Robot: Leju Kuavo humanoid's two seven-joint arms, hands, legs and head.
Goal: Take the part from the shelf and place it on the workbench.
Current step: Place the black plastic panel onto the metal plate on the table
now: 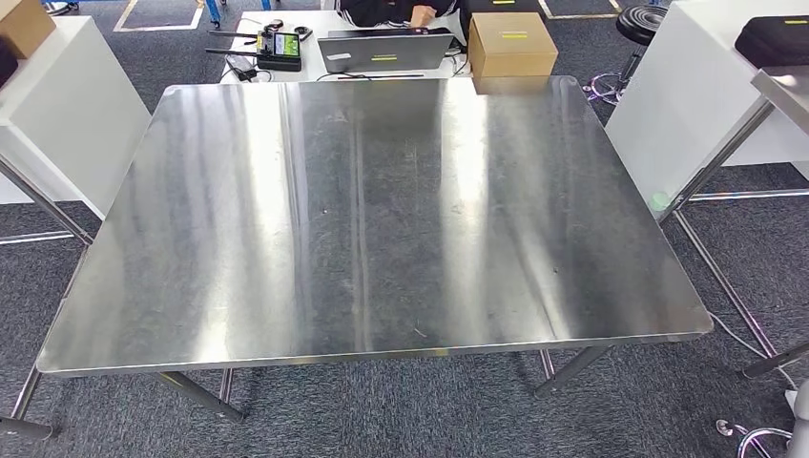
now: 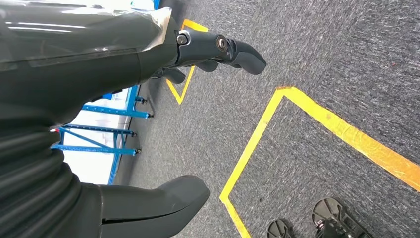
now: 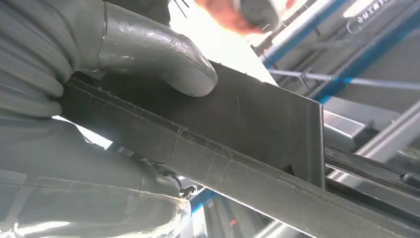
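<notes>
A workshop floor of grey carpet was seen around a large stainless-steel workbench, its brushed top streaked with reflected light. Beyond the far edge of the workbench, a white table carried an open laptop, a cardboard box marked with a yellow strip and a black handheld controller with a lit screen. A person's hand was visible at that table's far side. White panels stood to either side, and a black stool was placed near the far right corner.

In the right wrist view, the part, a flat dark panel with a thin metal edge, was gripped by the right hand: the thick grey thumb was pressed onto one face, and the fingers were wrapped beneath the other. Blue shelf rails and grey metal framing were seen blurred behind the part.

In the left wrist view, the left hand was held over the carpet with nothing in it, its dark fingers extended and well apart from the thumb. Yellow tape lines were laid across the floor below it, and a blue shelf frame was visible at the edge of the carpet.
</notes>
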